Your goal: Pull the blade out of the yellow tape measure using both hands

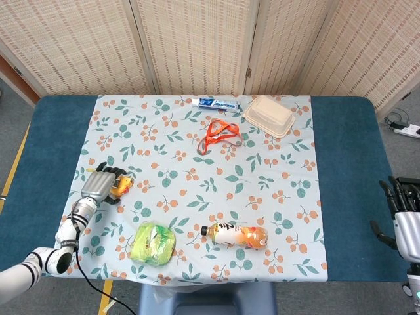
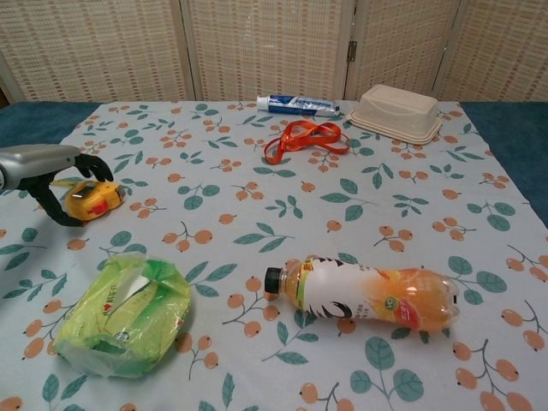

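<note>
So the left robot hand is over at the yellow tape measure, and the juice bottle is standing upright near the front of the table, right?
Not quite. The left robot hand is at the yellow tape measure, but the juice bottle is lying on its side near the front of the table, cap pointing left. The chest view shows it plainly.

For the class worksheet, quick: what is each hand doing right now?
Left hand: fingers curled around the tape measure; whether it grips cannot be told.
Right hand: open, holding nothing.
</note>
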`<state>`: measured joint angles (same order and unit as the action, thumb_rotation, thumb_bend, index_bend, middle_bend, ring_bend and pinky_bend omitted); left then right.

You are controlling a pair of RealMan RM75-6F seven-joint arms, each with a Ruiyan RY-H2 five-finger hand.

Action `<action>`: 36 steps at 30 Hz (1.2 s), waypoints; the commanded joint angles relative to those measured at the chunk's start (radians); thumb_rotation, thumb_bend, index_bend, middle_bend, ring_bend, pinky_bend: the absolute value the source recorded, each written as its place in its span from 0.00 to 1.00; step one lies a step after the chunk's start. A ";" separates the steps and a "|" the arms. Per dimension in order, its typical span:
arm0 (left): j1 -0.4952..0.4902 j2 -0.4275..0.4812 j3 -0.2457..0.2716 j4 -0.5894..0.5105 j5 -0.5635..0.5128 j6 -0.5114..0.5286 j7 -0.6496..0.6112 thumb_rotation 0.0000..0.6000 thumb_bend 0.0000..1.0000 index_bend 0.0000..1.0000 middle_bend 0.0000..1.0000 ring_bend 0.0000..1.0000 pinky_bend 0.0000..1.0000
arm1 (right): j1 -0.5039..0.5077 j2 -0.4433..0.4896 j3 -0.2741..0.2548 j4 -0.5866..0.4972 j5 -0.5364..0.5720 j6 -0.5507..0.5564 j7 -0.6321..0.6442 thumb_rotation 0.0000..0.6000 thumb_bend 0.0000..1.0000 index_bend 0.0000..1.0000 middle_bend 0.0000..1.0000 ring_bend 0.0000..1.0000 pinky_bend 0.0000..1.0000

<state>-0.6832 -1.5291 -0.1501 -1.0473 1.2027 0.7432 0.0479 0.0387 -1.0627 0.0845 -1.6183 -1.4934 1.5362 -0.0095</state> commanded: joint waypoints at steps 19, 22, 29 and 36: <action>-0.004 -0.081 0.001 0.125 0.051 0.056 -0.116 1.00 0.35 0.54 0.52 0.43 0.13 | 0.001 0.004 0.001 -0.015 -0.013 0.005 -0.002 1.00 0.37 0.00 0.08 0.13 0.00; 0.000 -0.069 -0.005 0.095 0.072 0.096 -0.139 1.00 0.36 0.56 0.54 0.44 0.14 | 0.015 0.010 0.005 -0.028 -0.035 0.004 -0.006 1.00 0.37 0.01 0.09 0.14 0.00; 0.010 0.015 -0.026 -0.134 0.119 0.205 -0.118 1.00 0.36 0.56 0.56 0.46 0.15 | 0.095 0.024 0.018 -0.108 -0.097 -0.070 0.016 1.00 0.37 0.09 0.12 0.14 0.00; 0.001 0.072 -0.054 -0.377 0.113 0.260 0.008 1.00 0.36 0.57 0.56 0.46 0.15 | 0.221 0.019 0.042 -0.219 -0.130 -0.214 0.025 1.00 0.37 0.17 0.09 0.04 0.00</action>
<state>-0.6784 -1.4895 -0.1862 -1.3379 1.3160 0.9714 -0.0003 0.2266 -1.0393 0.1162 -1.8075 -1.6129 1.3567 0.0109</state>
